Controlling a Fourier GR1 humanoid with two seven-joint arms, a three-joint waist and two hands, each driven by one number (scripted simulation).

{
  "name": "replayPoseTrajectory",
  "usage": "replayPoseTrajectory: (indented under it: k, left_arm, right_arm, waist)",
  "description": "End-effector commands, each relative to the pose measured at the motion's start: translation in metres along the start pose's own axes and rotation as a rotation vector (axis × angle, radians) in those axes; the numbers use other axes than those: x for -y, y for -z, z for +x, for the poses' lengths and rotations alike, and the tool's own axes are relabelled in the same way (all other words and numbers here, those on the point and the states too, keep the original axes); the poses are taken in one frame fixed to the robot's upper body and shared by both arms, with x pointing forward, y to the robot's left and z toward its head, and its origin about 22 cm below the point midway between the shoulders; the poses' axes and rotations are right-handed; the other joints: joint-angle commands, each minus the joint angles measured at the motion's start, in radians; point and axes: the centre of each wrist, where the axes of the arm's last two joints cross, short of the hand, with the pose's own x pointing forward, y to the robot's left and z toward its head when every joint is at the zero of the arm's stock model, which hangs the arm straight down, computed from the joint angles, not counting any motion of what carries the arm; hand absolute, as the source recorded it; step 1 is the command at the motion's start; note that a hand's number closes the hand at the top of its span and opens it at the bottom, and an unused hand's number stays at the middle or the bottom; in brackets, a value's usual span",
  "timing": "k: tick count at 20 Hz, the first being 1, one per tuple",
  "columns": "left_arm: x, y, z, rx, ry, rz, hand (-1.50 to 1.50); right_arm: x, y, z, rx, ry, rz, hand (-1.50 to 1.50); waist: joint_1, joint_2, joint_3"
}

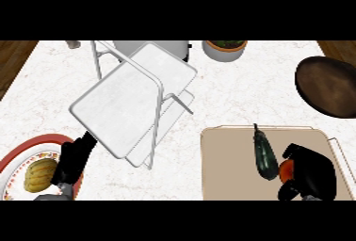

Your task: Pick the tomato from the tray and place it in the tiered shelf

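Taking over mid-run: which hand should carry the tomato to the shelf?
Right. The right hand is already over the tray, fingers curled round the tomato beside the dark vegetable. The left hand sits over the plate, away from the tray, though nearer the shelf.

The counter (264, 99) looks like pale marble, smooth with faint veining, and dark wood grain shows at both top corners. The tiered shelf (139, 101) has flat, matt white panels held by thin, shiny metal rods. The tray (230, 174) is a matt beige board with a light raised rim. The tomato (286, 169) is glossy red, and the dark green vegetable (264, 157) beside it has a slick sheen. The round dish (328, 84) looks like dark brown wood, dull in finish. The plate (21, 160) appears glazed ceramic with a red rim. Both hands look like matt black plastic.
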Motion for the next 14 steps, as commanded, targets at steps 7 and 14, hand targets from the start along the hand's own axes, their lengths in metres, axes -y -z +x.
replayPoseTrajectory:
  k: [7, 14]
  left_arm:
    - [-0.001, -0.02, 0.003, 0.003, 0.0, -0.035, 0.0]
    - [0.019, 0.011, 0.011, 0.027, 0.014, -0.063, 0.0]
  right_arm:
    - [-0.003, -0.012, -0.003, -0.006, -0.025, -0.158, 1.5]
    - [0.013, -0.019, 0.058, 0.677, -0.066, 0.08, 1.5]
  waist:
    - [0.0, 0.004, 0.009]
    - [0.057, 0.016, 0.009]
